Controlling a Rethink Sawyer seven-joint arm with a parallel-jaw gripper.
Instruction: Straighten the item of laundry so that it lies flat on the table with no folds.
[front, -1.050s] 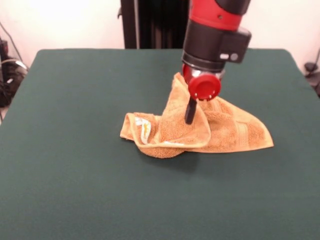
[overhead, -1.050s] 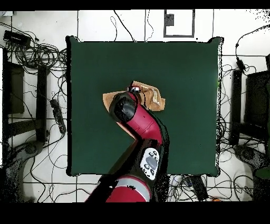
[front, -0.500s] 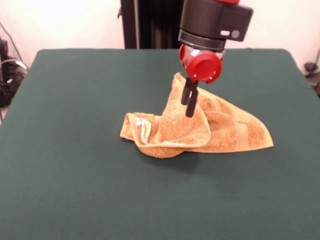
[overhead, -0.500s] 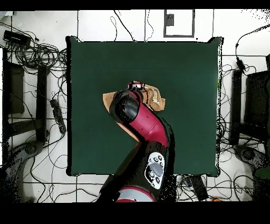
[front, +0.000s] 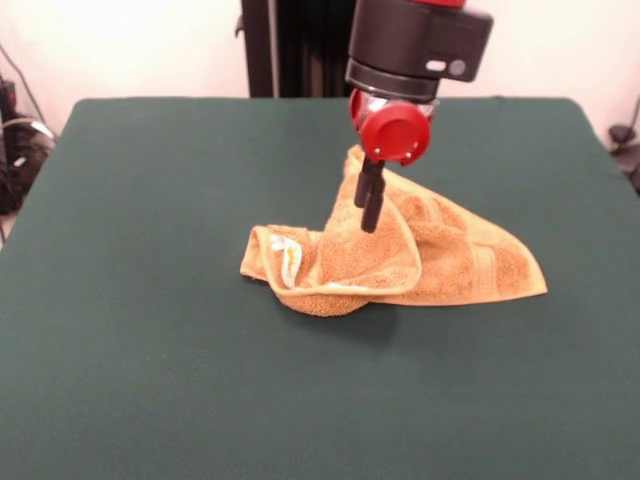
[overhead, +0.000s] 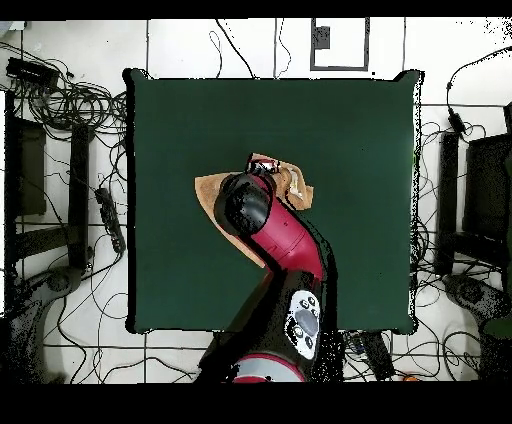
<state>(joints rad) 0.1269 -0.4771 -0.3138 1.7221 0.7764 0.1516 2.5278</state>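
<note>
The orange-tan hand towel lies crumpled near the middle of the green table, one flap folded over, its white label showing at one end. The gripper hangs just above the raised fold, fingers wide open and empty. A grab here may pinch two layers, dragging the bundle along rather than opening it.
</note>
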